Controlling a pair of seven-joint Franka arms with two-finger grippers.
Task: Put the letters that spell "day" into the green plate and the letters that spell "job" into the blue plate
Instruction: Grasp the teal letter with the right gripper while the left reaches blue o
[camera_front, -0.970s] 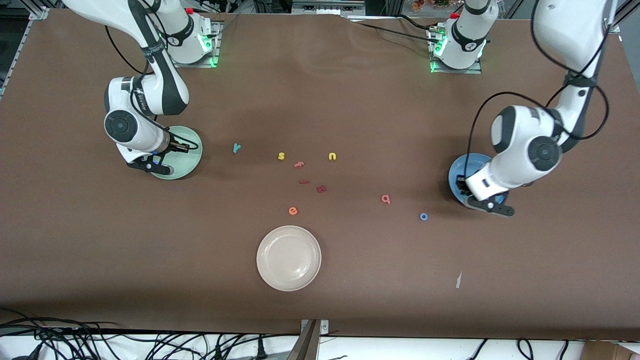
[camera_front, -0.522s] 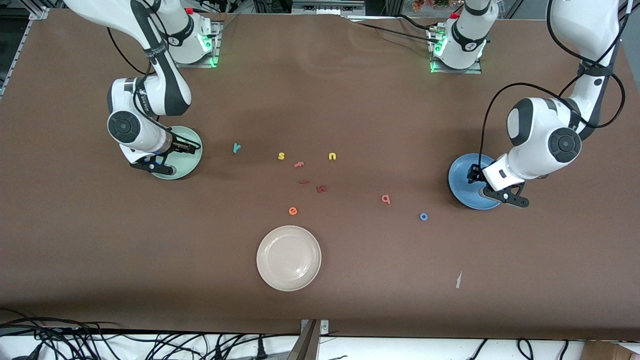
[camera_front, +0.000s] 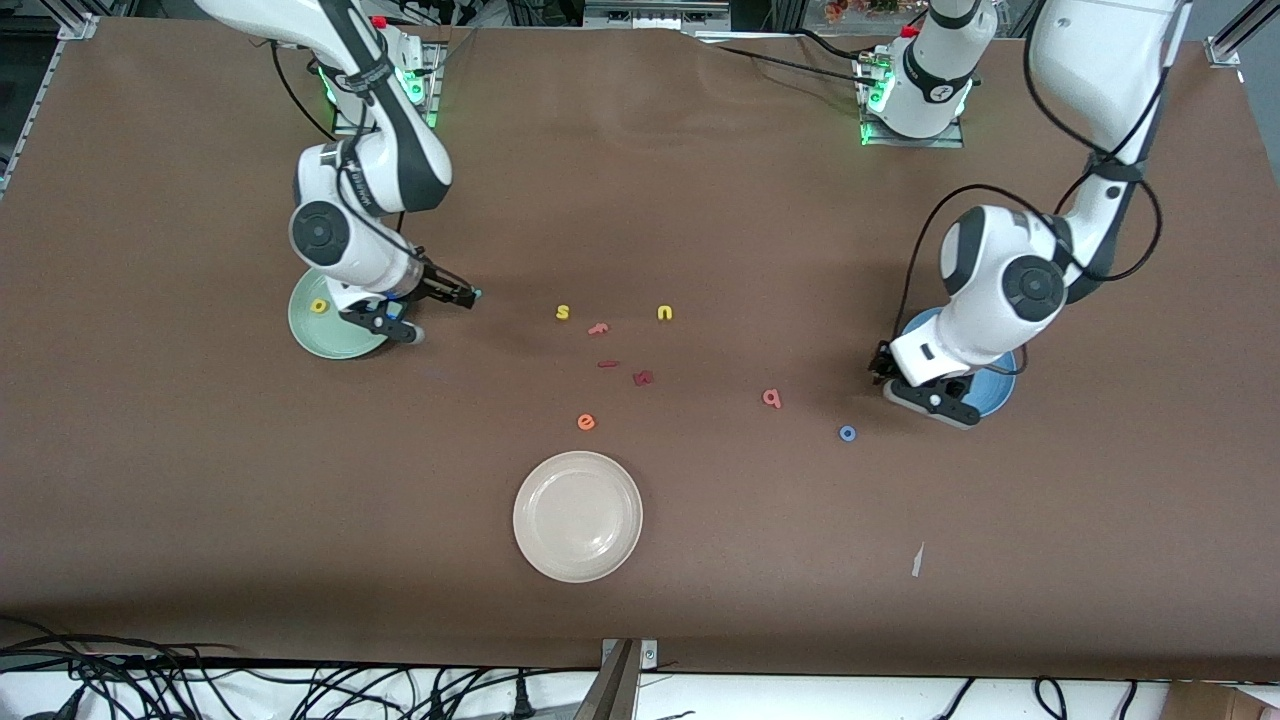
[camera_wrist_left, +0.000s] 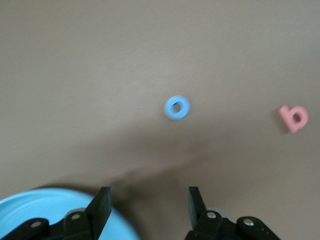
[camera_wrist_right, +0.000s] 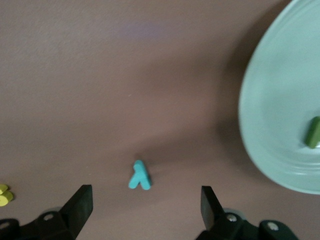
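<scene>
On the bench (camera_front: 700, 600), nearest the front camera, we note the cream plate (camera_front: 577, 516), then the blue "o" (camera_front: 847, 433) and pink "b" (camera_front: 771, 398) lying flat. The left hand (camera_front: 880, 372), fingers released and empty, hangs over the bench at the blue plate (camera_front: 1000, 385) rim. The right hand (camera_front: 440, 310), released and empty, hangs beside the green plate (camera_front: 330, 340), which holds the yellow letter (camera_front: 319, 306). The right wrist view shows the teal "y" (camera_wrist_right: 139, 175) on the bench and a dark green piece (camera_wrist_right: 313, 132), long axis roughly upright in that view, in the plate.
</scene>
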